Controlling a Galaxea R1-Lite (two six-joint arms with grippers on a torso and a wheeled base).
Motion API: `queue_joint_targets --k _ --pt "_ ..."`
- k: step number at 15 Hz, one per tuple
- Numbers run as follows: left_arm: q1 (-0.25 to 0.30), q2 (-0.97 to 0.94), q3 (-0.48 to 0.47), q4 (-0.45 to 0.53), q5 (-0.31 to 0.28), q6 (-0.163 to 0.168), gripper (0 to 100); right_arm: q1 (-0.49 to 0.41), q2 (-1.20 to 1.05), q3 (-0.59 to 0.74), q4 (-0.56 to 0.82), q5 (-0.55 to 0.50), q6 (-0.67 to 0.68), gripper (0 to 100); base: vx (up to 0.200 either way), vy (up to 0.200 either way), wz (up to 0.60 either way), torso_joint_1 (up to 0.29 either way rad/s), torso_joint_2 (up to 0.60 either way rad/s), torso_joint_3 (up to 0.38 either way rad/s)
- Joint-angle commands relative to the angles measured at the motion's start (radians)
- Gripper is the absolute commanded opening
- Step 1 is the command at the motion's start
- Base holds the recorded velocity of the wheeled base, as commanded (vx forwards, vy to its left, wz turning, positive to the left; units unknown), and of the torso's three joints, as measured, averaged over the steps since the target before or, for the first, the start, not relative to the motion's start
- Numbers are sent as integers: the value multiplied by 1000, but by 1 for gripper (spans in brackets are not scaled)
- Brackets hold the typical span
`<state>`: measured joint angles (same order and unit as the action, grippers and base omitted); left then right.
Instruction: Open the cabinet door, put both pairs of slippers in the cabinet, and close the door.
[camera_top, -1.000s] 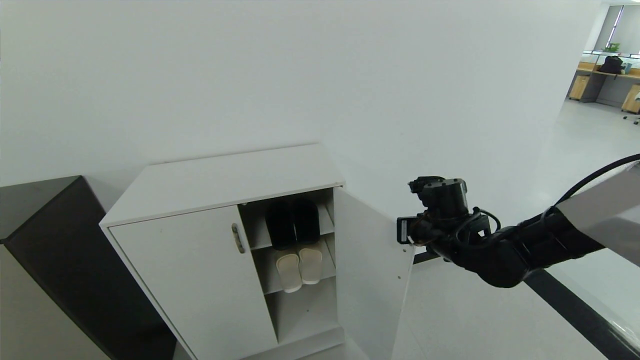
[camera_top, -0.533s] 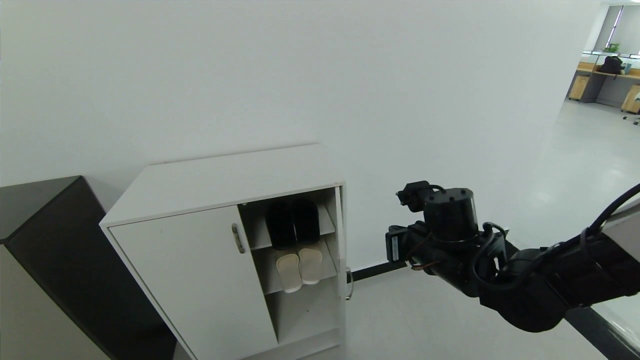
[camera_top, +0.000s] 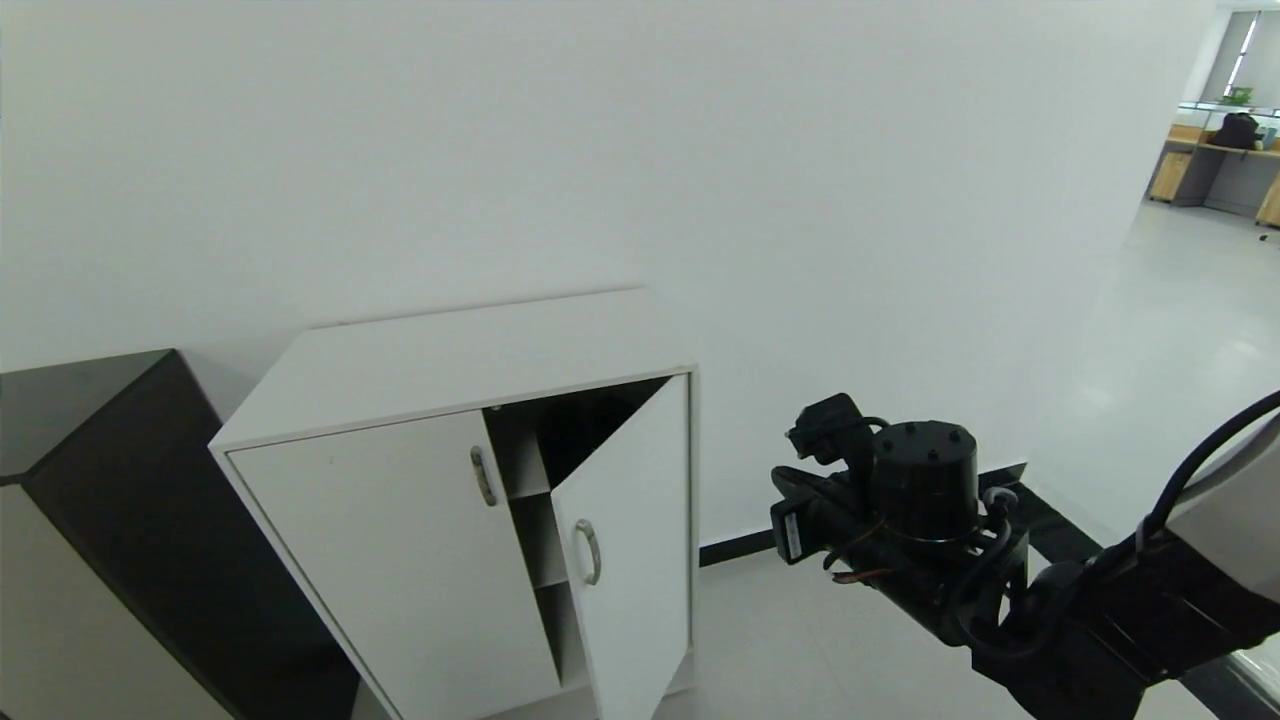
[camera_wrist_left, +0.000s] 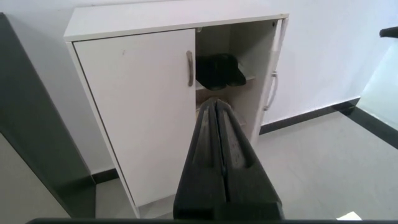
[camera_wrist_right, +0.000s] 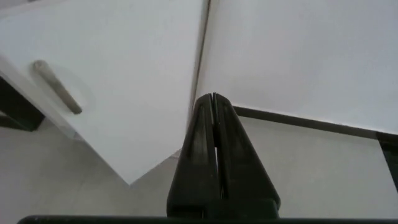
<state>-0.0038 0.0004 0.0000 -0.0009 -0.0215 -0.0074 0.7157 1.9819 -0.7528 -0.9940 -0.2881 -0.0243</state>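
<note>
A dark unit (camera_top: 100, 480) stands just left of the white cabinet (camera_top: 450, 350), whose left door (camera_top: 400, 560) is shut and whose right door (camera_top: 630, 530) stands half ajar, handle (camera_top: 590, 552) facing outward. A black pair of slippers (camera_wrist_left: 219, 70) lies on the cabinet's upper shelf (camera_wrist_left: 249, 79), seen beyond the left pincer (camera_wrist_left: 216, 102), which hangs before the cabinet with fingers pressed together, empty. Right of the cabinet, near the right door's hinged edge but apart from it, the right pincer (camera_wrist_right: 214, 98) is likewise closed on nothing.
</note>
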Motion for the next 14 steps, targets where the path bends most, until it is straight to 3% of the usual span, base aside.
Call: queue_joint_targets --k 1,5,8,12,13,14 --pt "1 1 0 -1 0 0 0 7 11 3 2 0 0 0 0 0 600 2 2 2" --pt "1 0 0 -1 8 -2 0 11 15 16 -5 4 1 0 0 0 600 0 4 2" --pt "1 1 0 -1 12 -2 0 16 48 43 -69 12 -20 0 0 0 0 0 0 0" --pt "1 1 0 -1 21 0 0 14 75 127 -201 181 -23 0 0 0 0 0 0 0" --pt "1 1 0 -1 21 0 0 10 69 179 -227 299 -22 0 0 0 0 0 0 0" --pt "1 1 0 -1 23 1 0 8 72 211 -248 353 -22 0 0 0 0 0 0 0"
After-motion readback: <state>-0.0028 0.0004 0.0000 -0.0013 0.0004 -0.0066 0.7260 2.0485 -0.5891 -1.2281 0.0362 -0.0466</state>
